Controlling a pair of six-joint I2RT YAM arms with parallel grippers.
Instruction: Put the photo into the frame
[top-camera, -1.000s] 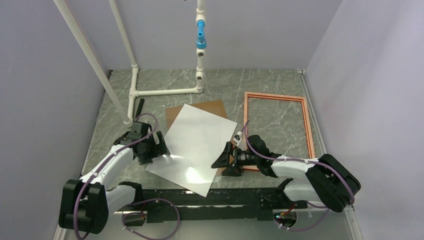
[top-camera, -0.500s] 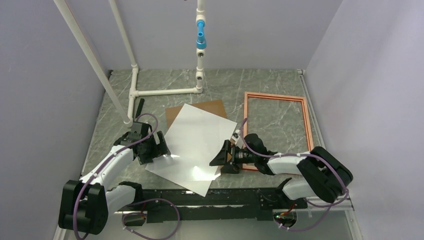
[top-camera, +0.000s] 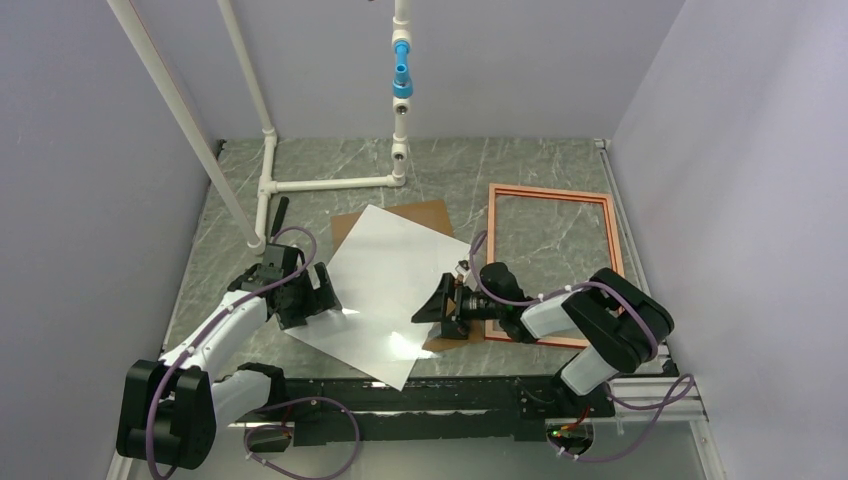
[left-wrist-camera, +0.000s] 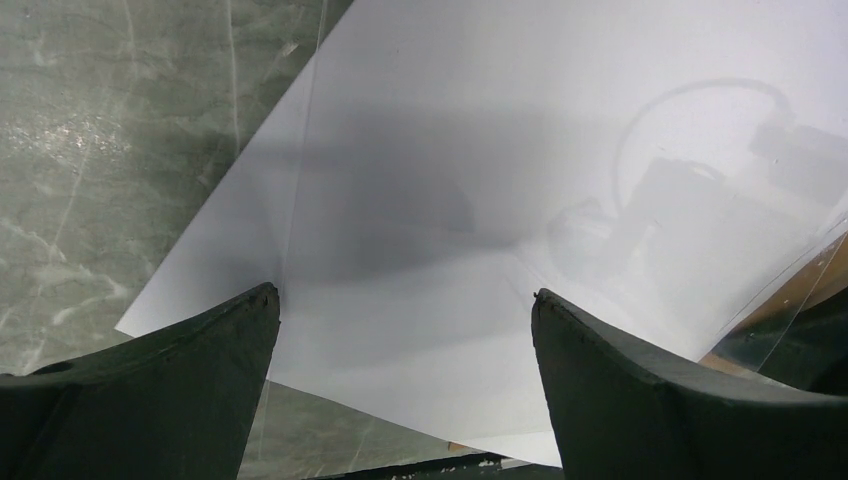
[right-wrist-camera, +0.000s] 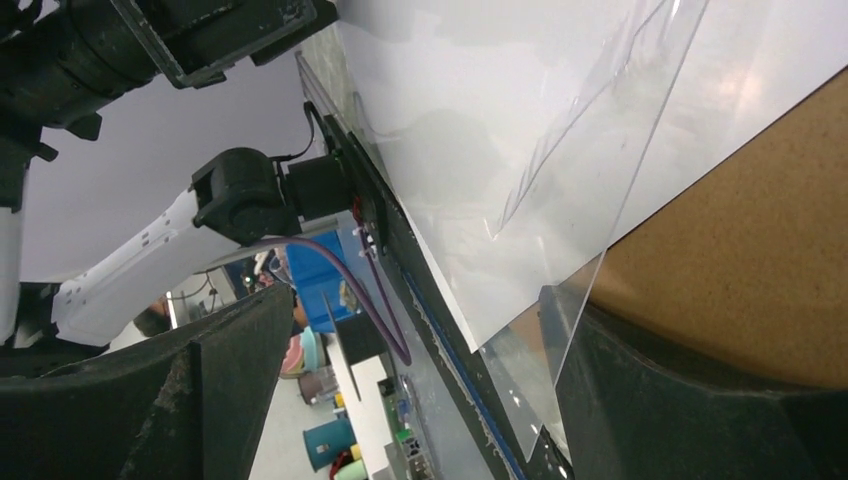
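A lab test cell (plain lilac walls (top-camera: 90, 200)) with marbled table (top-camera: 450, 170) and white pipe rig (top-camera: 330, 184).

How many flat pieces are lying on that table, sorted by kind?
photo: 1
frame: 1
brown backing board: 1
clear pane: 1
Total: 4
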